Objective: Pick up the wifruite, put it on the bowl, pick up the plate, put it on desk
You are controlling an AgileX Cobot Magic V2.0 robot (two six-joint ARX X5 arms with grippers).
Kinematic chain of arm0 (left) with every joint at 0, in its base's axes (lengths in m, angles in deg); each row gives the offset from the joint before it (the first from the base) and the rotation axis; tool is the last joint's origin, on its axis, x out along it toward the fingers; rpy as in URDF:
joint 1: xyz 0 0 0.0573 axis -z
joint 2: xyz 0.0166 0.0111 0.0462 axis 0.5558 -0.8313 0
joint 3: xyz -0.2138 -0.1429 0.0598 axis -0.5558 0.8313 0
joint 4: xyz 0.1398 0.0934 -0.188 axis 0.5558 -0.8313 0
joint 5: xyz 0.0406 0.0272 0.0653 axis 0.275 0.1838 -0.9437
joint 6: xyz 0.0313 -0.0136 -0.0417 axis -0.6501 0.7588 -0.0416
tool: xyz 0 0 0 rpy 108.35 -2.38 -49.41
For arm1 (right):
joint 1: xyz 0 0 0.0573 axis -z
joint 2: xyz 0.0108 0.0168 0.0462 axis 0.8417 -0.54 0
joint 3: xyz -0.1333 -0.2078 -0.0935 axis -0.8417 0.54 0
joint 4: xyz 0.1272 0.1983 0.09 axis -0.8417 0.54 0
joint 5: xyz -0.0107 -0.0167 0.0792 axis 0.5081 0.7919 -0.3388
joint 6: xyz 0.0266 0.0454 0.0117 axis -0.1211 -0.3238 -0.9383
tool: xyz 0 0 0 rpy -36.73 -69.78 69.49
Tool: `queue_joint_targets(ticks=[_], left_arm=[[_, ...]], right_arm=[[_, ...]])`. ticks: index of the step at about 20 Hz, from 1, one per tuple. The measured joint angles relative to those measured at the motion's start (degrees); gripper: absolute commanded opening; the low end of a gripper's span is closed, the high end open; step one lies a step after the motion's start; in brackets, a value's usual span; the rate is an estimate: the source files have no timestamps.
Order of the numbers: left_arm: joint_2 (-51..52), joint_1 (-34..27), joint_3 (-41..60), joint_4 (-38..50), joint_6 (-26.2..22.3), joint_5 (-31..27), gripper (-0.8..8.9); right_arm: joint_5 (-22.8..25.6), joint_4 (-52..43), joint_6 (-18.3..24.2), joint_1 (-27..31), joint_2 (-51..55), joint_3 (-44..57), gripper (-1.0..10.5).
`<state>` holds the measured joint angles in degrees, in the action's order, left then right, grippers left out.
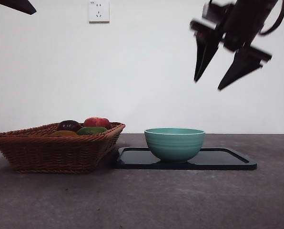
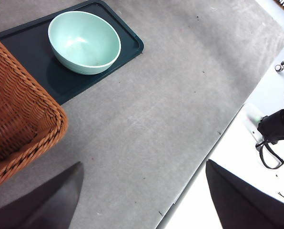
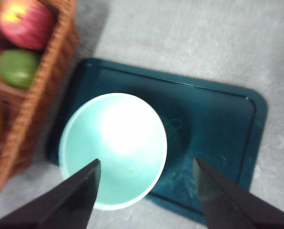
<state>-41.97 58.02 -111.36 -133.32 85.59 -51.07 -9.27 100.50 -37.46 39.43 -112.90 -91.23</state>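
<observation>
Right claw [image 1: 219, 78] hangs open at upper right above the empty teal bowl [image 1: 174, 143]; basket fruit [image 1: 96, 122] looks smooth, rounded, best pinched across its middle.

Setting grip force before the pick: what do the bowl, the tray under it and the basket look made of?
Bowl: likely glazed ceramic, teal, faint ribs, soft sheen.
Tray: dark, glossy, raised rim, probably plastic or lacquer.
Basket: woven brown wicker, braided rim.
</observation>
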Motion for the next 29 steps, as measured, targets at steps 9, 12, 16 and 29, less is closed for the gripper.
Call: queue_joint_targets(ticks=[9, 12, 16, 29], left_arm=[[0.00, 0.00, 0.00, 0.02, 0.00, 0.00, 4.05], [0.00, 0.00, 0.00, 0.02, -0.02, 0.00, 4.05], [0.00, 0.00, 0.00, 0.00, 0.00, 0.00, 4.05], [0.00, 0.00, 0.00, 0.00, -0.02, 0.00, 4.05]], right_arm=[[0.02, -3.65, 0.37, -0.83, -12.37, -0.02, 3.1], [0.04, -4.76, 0.37, -1.99, -14.88, -0.02, 1.8], [4.66, -5.40, 0.42, -2.34, -15.58, -0.02, 0.2], [4.46, 1.09, 1.64, -2.43, 1.53, -0.04, 0.1]])
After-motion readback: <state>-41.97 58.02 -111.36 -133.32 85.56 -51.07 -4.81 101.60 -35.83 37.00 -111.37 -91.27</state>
